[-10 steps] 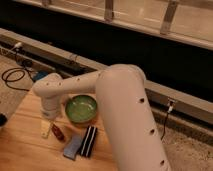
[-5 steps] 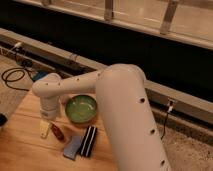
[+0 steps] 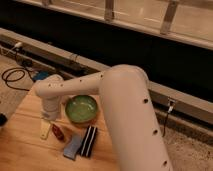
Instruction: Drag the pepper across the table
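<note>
Dark red pepper [image 3: 57, 132] (glossy, elongated) lies on the light wooden table [image 3: 20, 150] near the gripper [image 3: 49, 119].

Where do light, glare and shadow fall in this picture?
Camera view: light comes from above, brightening the top of the arm; the bowl shows a soft sheen; the gripper, above the table near the pepper, is partly in shade; the wall behind is dark.
</note>
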### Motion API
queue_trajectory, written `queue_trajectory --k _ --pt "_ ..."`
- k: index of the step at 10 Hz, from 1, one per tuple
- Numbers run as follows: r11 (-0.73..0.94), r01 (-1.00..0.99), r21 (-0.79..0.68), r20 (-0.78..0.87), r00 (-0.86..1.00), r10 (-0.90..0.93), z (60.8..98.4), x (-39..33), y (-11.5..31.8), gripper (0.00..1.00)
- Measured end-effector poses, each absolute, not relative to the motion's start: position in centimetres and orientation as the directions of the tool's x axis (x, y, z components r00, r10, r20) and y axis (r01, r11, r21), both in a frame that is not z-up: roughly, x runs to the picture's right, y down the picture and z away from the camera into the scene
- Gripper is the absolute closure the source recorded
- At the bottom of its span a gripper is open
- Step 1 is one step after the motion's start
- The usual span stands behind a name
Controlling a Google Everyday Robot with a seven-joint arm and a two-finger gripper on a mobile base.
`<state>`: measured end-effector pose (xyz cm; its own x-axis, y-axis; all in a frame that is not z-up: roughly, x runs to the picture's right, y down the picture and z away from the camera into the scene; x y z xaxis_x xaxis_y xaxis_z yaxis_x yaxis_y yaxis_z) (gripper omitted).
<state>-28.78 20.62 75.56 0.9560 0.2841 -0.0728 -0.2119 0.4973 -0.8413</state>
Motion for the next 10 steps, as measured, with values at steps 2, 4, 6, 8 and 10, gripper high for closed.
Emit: queue_trajectory --k 2,4,6,8,10 --pt "0.487 -0.216 -0.846 -0.078 0.955 0.288 76.3 -29.0 21.0 0.2" --pt "0.484 -0.225 -0.846 -0.086 0.952 0.292 77.1 -29.1 20.9 0.2" --pt "0.475 -0.231 -0.849 -0.093 0.95 0.297 77.9 -29.3 21.3 0.2" --pt "0.448 -0.243 -0.86 -0.099 0.942 0.322 79.4 -28.9 22.2 0.2" --pt "0.438 -0.252 -0.863 -0.099 0.934 0.344 80.3 -28.9 23.1 0.21"
